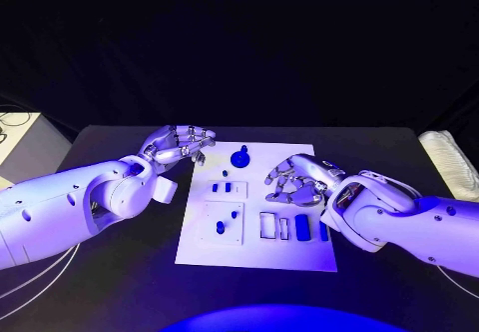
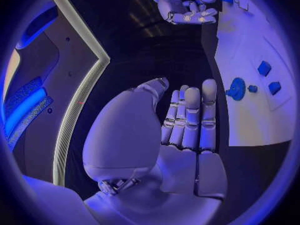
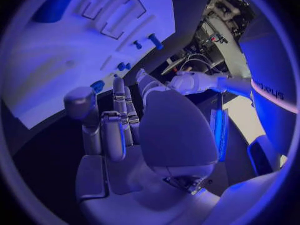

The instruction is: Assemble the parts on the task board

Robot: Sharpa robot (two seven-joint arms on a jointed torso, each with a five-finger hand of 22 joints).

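The flat white rectangular task board [image 1: 200, 252] runs lengthwise away from the robot. Both silver hands, left hand [image 1: 180, 144] and right hand [image 1: 297, 181], hover over its far end, fingers apart, empty.

The setting is a robotics laboratory or demonstration cell: a matte black worktop [image 1: 120, 277] stands against a black backdrop, a white cabinet [image 1: 25, 142] with cables sits beside it, and exposed electronic equipment with wiring [image 3: 215, 32] stands nearby.

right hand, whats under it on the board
The right hand hovers over the board, its fingers curled. Blue parts beside empty rectangular frames show just in front of it; whatever lies directly beneath is covered.
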